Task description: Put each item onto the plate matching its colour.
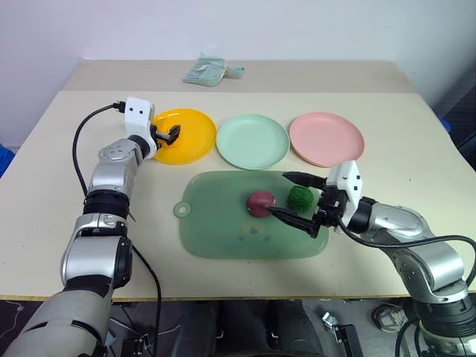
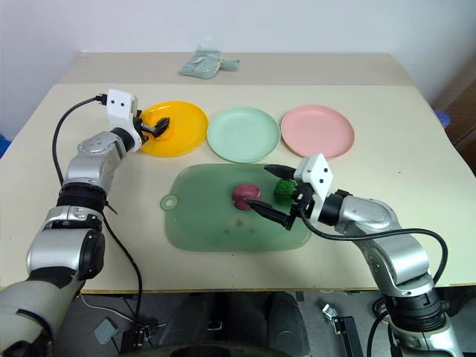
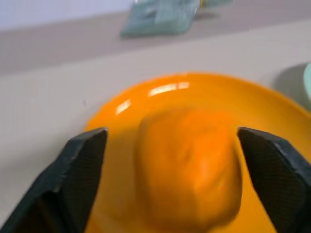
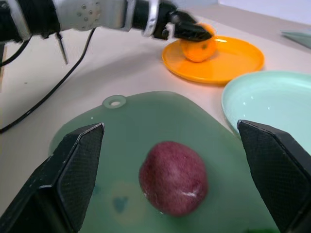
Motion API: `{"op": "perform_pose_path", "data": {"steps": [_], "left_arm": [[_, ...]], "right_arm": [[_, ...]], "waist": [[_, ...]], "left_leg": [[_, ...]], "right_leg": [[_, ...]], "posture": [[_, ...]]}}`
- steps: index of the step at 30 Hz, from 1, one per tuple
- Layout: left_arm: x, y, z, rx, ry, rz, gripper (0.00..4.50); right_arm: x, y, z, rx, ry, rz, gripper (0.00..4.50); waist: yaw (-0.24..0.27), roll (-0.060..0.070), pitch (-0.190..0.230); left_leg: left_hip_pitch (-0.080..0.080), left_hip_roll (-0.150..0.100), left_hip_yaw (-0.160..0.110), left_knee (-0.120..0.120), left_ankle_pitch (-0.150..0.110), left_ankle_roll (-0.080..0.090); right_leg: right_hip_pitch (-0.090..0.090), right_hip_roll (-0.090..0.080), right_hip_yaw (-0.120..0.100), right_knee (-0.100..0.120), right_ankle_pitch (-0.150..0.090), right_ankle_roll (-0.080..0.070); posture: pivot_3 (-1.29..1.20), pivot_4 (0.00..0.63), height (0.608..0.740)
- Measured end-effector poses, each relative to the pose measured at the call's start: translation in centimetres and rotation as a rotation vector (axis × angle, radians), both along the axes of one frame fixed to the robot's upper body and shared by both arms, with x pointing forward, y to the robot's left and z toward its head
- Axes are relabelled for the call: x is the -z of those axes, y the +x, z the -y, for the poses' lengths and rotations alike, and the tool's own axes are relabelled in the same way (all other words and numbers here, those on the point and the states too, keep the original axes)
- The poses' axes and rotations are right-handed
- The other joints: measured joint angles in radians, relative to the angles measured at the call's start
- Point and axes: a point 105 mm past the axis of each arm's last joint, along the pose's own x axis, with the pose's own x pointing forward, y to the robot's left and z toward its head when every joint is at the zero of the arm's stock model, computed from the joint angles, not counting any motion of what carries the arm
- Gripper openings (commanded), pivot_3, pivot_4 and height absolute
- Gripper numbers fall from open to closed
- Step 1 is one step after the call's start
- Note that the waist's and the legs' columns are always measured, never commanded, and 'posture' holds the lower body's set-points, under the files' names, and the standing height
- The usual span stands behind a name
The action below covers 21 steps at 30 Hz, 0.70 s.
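Observation:
The orange-yellow item (image 3: 189,165) rests on the yellow plate (image 1: 197,141). My left gripper (image 1: 171,135) stands open around it, with a gap on each side. On the translucent green board (image 1: 223,230) lie the maroon item (image 1: 260,202) and, just to its right, the dark green bumpy item (image 1: 300,197). My right gripper (image 1: 277,193) is open and level over the board. It points at the maroon item, which lies just ahead of its fingertips. The green item sits under the span of its fingers. The mint green plate (image 1: 253,141) and the pink plate (image 1: 327,139) hold nothing.
A small pale green packet (image 1: 208,72) lies at the far side of the table, behind the plates. The board's ring tab (image 1: 180,210) points left. A black cable (image 1: 78,145) runs along my left arm.

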Motion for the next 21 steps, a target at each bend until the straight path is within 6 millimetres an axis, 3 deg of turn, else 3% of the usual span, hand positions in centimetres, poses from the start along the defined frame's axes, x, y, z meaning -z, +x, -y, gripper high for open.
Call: {"op": "perform_pose_path", "data": {"steps": [2,6,9,13,15,18,21], "left_arm": [[-1.0,-0.6,-0.6,0.009,0.035,0.066,4.43],[-2.5,-4.1,-1.0,0.141,0.131,0.193,4.43],[-0.2,-9.2,0.8,0.398,0.178,0.135,4.43],[2.9,-14.5,3.6,0.663,0.214,-0.033,4.43],[3.4,-16.5,5.4,0.766,0.207,-0.071,4.43],[3.7,-18.0,6.9,0.84,0.187,-0.103,4.5],[4.1,-18.7,7.5,0.865,0.177,-0.131,4.5]], "right_arm": [[0.1,0.0,-0.7,-0.016,-0.032,0.007,4.5],[1.0,0.7,-1.7,-0.018,-0.121,0.026,4.5],[1.6,2.3,-2.1,0.004,-0.194,0.037,4.5],[3.3,2.7,-2.8,-0.01,-0.254,0.008,4.5],[4.0,3.0,-2.9,-0.004,-0.271,-0.014,4.5],[4.3,3.1,-3.0,-0.002,-0.276,-0.021,3.62],[4.2,3.1,-3.4,-0.004,-0.264,-0.018,2.27]], "waist": [[-0.002,0.0,0.0],[-0.01,0.0,0.0],[-0.025,0.001,0.0],[-0.017,0.0,0.0],[-0.01,0.001,0.0],[-0.004,0.001,0.0],[-0.005,0.001,0.0]], "left_leg": [[0.0,0.0,0.0,0.0,0.0,0.0],[0.0,0.001,0.001,-0.001,0.0,-0.001],[0.0,0.001,0.0,-0.001,0.0,-0.001],[0.0,0.001,-0.001,0.0,0.0,-0.001],[0.0,0.0,-0.001,0.0,0.0,-0.001],[0.0,0.0,-0.001,0.0,0.0,-0.001],[0.0,0.0,-0.001,0.0,0.0,-0.001]], "right_leg": [[0.0,0.0,0.0,0.0,0.0,0.0],[-0.001,0.0,0.001,0.0,0.0,0.0],[-0.001,-0.001,0.0,-0.002,0.0,0.0],[0.0,-0.001,0.0,-0.002,0.0,-0.001],[0.0,-0.002,0.0,-0.002,0.0,-0.001],[-0.001,-0.001,0.001,-0.002,0.0,-0.001],[-0.001,-0.001,0.001,-0.002,0.0,-0.001]], "posture": [[0.0,0.15,0.74],[0.0,0.15,0.74],[0.0,0.15,0.74],[0.0,0.15,0.74],[0.0,0.15,0.74],[0.0,0.15,0.74],[0.0,0.15,0.74]]}}
